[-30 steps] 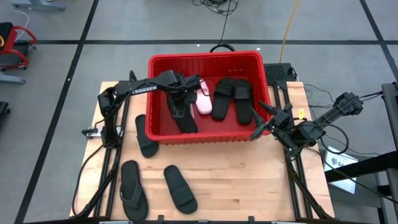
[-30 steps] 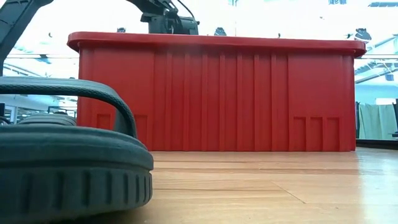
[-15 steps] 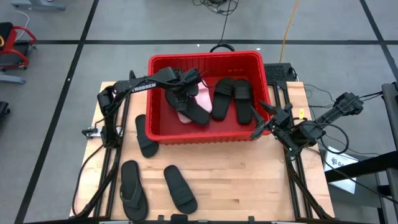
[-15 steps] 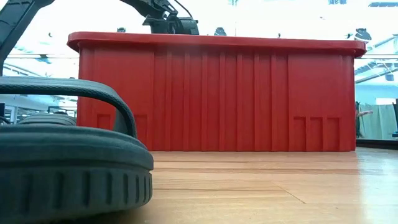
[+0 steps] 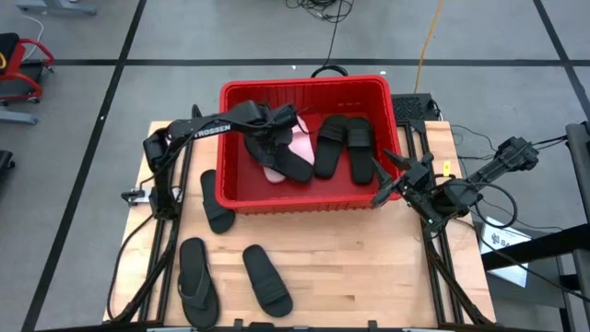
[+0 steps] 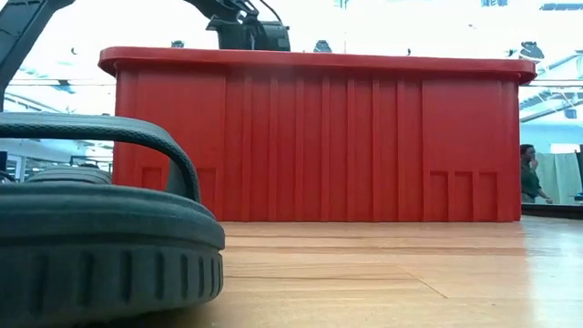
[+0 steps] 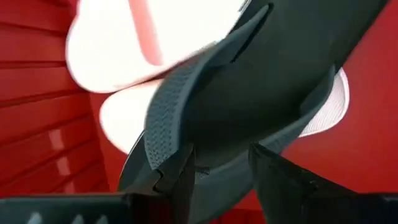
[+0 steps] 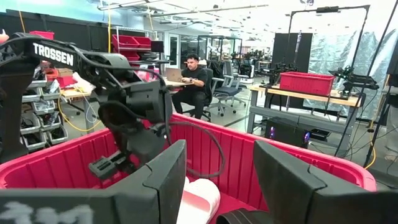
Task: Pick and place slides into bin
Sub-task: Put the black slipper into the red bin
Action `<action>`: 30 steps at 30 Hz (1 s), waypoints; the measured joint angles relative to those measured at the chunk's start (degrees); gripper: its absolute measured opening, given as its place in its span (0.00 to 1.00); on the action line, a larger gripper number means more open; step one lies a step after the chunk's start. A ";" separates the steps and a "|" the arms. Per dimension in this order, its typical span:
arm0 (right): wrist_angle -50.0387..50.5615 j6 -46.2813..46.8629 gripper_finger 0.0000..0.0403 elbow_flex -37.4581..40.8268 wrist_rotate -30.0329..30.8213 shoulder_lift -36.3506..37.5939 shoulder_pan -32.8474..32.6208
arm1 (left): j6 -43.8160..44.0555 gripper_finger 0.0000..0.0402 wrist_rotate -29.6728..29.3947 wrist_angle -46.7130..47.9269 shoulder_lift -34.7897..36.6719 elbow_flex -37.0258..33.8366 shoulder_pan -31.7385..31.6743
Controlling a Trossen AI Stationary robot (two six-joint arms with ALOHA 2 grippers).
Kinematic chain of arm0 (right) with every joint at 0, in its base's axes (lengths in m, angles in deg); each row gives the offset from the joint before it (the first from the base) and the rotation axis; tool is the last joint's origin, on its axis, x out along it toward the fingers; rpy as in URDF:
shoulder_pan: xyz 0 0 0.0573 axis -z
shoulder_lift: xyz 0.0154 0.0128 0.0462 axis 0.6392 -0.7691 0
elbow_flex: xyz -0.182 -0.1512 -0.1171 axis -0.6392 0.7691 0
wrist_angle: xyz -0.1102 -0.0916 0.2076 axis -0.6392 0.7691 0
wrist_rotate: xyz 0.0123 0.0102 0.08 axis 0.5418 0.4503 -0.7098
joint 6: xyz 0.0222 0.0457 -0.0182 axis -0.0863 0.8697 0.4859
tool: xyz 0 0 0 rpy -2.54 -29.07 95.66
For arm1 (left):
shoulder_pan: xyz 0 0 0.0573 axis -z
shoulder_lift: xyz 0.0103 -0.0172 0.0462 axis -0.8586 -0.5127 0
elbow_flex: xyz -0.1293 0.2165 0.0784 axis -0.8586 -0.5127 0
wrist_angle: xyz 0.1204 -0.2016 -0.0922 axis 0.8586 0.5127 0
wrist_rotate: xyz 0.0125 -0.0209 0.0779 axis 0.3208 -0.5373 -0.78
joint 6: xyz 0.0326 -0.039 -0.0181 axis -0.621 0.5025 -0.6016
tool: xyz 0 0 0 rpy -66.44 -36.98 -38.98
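The red bin [image 5: 304,85] stands at the table's far middle. My left gripper [image 5: 275,136] reaches down into it, shut on a black slide [image 5: 289,163] that slants over two pale pink slides [image 5: 301,143]. Two more black slides [image 5: 343,148] lie flat on the bin's floor to the right. Three black sandals lie on the table: one [image 5: 217,200] by the bin's left near corner, a flip-flop [image 5: 196,281] and a slide [image 5: 267,279] near the front edge. My right gripper [image 5: 383,182] waits open and level at the bin's right near corner. My left gripper pinches the black slide by its strap between its two fingers [image 7: 181,171]. The fingers come from above, pointing steeply down. The slide slants away from them, and its free end [image 5: 304,174] lies low in the bin over the pale slides.
In the low view a black sandal [image 6: 91,228] fills the near left, and the bin's tall wall [image 6: 319,137] blocks everything behind it. A person [image 6: 529,173] stands far off in the room. Bare wood lies to the right of the loose sandals.
The black slide pointed toward the bin's near wall. It has swung and tipped down toward the right and now slants across the pale slides. My left gripper has tipped a little and keeps its hold.
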 joint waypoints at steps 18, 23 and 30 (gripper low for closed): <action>0.02 -1.08 0.44 0.00 -0.06 0.00 1.48 | 8.32 0.39 5.09 -8.27 5.31 -5.64 -2.86; 0.02 -1.08 0.44 0.00 -0.06 0.00 1.48 | 9.06 0.39 2.37 -11.33 5.44 -7.07 -2.83; 0.04 -1.27 0.44 0.00 -0.08 0.00 1.48 | 7.67 0.39 -2.60 -10.24 5.42 -7.72 -2.95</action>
